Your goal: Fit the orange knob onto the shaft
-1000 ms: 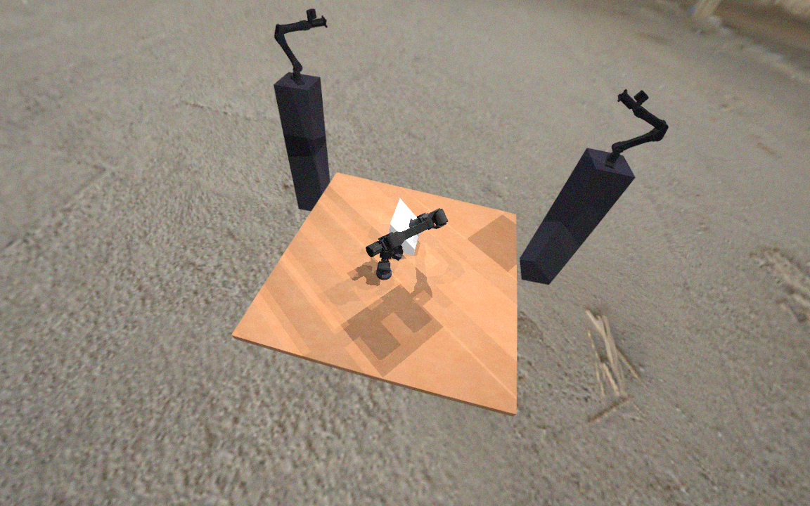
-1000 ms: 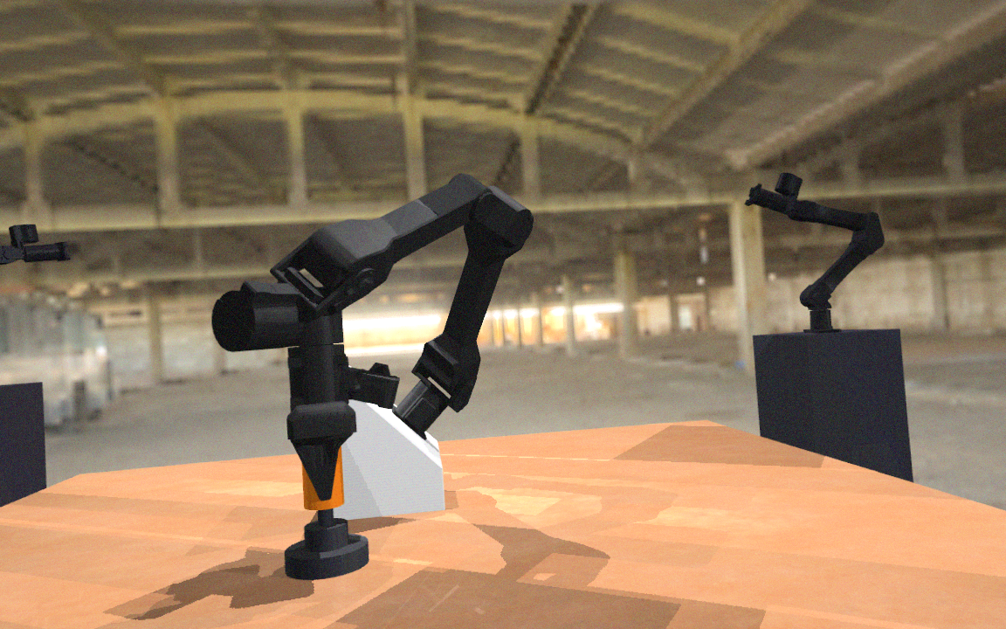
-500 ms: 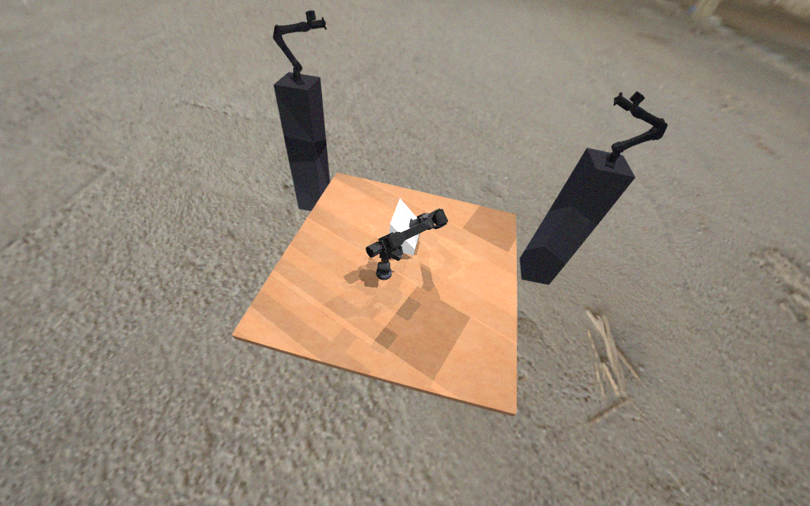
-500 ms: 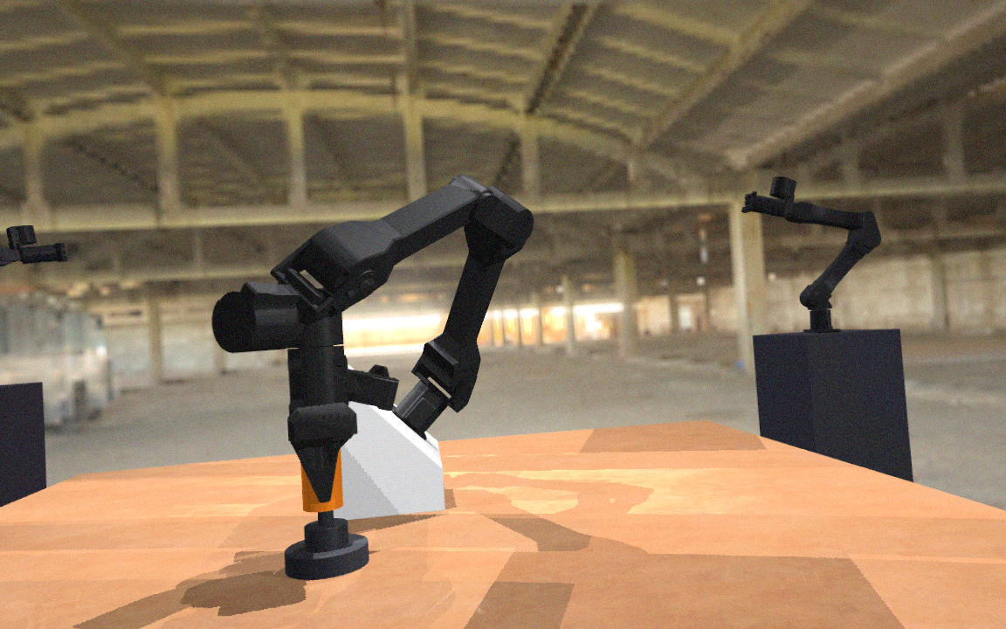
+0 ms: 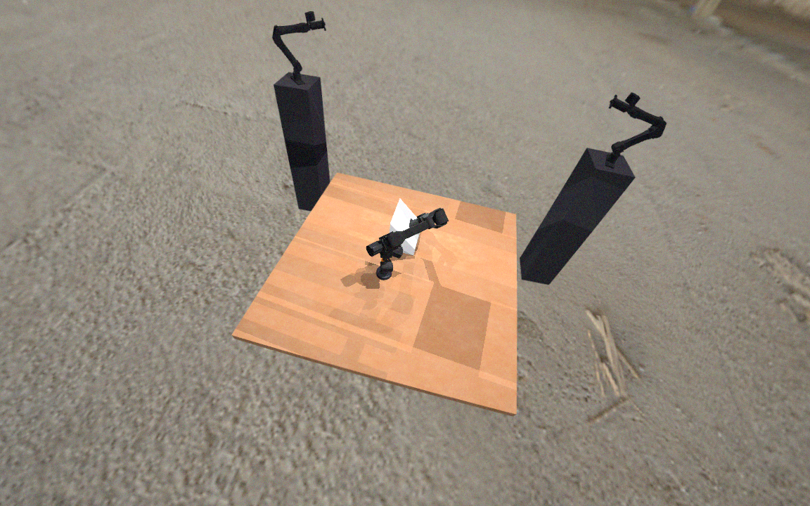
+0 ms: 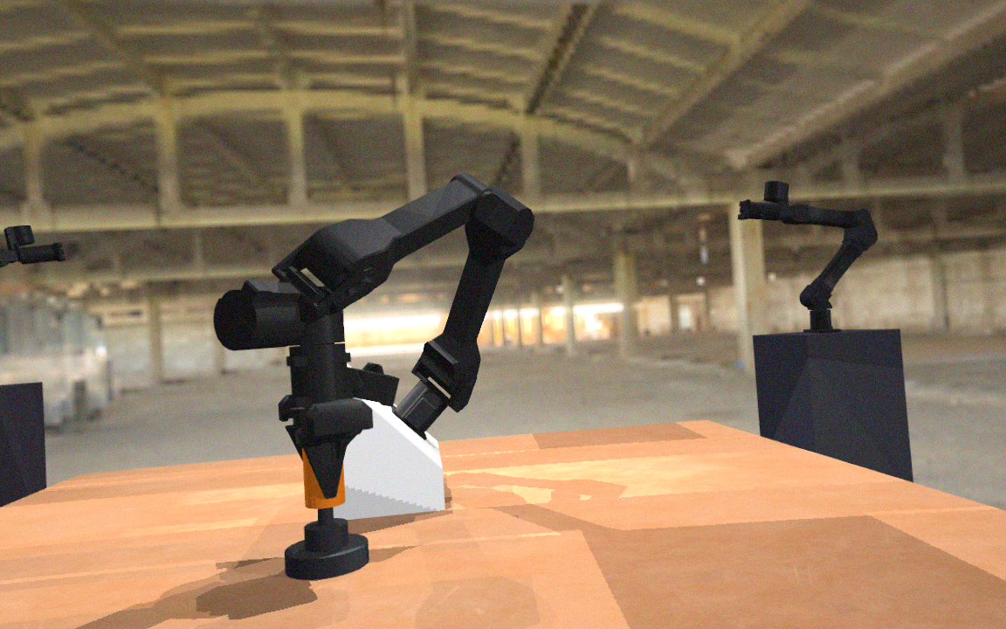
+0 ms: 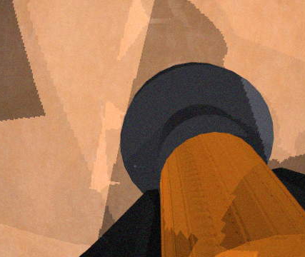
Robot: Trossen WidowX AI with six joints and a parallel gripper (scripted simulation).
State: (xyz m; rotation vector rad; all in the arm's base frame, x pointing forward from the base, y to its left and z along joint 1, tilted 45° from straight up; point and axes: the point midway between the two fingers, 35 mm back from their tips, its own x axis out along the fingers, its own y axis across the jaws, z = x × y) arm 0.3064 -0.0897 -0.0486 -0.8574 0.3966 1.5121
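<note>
Partly behind the dark fingers, at the left in the exterior view, the orange knob (image 6: 310,488) (image 7: 214,189) is gripped upright by the hand (image 6: 327,494) — above the round pedestal (image 6: 327,554) (image 7: 195,89), a bit of shaft (image 6: 324,516) showing between; its flat is hidden. The wooden tabletop (image 5: 307,295) (image 6: 686,501) (image 7: 70,53) carries patchy shadows — a pillared hall behind, blurred.

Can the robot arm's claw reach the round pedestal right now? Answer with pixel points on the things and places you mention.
Probably not yet: the claw (image 6: 327,480) is holding the orange knob (image 6: 311,496) (image 7: 223,185), which sits in between, above the round pedestal (image 6: 327,556) (image 7: 181,89).
</note>
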